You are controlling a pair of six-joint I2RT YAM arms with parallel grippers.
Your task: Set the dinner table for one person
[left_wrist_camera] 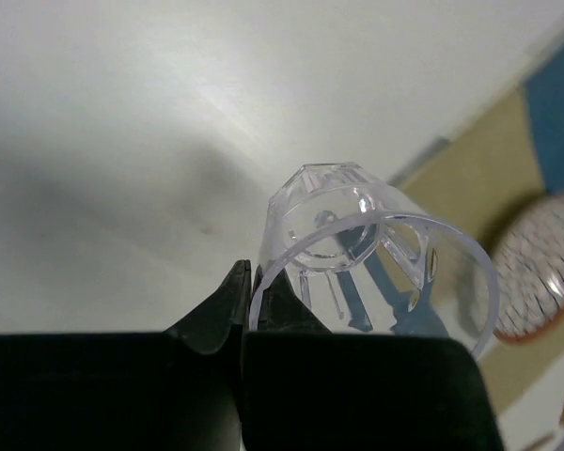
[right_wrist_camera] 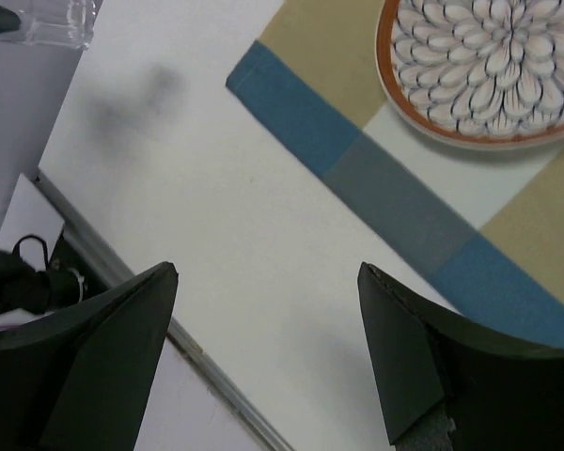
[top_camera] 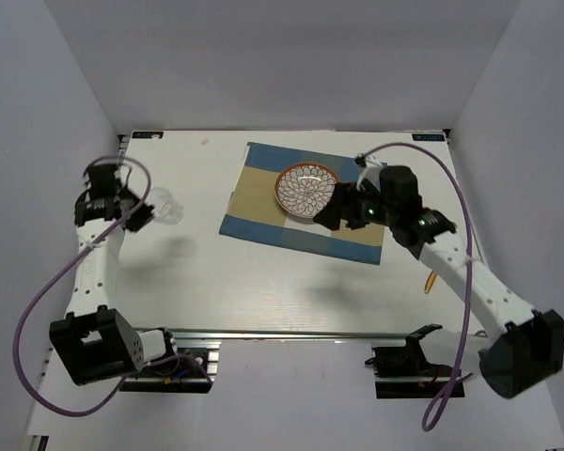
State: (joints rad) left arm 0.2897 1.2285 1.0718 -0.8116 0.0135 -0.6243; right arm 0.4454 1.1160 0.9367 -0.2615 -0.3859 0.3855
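The white dinner table [top_camera: 197, 272] carries a blue-and-tan placemat [top_camera: 263, 209] with a flower-patterned, orange-rimmed plate [top_camera: 306, 188] on it. My left gripper [top_camera: 148, 209] is shut on the rim of a clear faceted glass [top_camera: 167, 207] and holds it tilted above the table's left side. In the left wrist view the fingers [left_wrist_camera: 233, 301] pinch the wall of the glass [left_wrist_camera: 376, 249]. My right gripper [top_camera: 331, 212] is open and empty, hovering by the plate's right edge. In the right wrist view the gripper [right_wrist_camera: 268, 272] is over bare table beside the placemat [right_wrist_camera: 357, 155] and the plate [right_wrist_camera: 489, 66].
A metal rail [top_camera: 291, 333] runs along the table's near edge and shows in the right wrist view [right_wrist_camera: 183, 343]. A small orange object [top_camera: 432, 280] lies at the right, partly hidden under the right arm. Purple cables loop off both arms.
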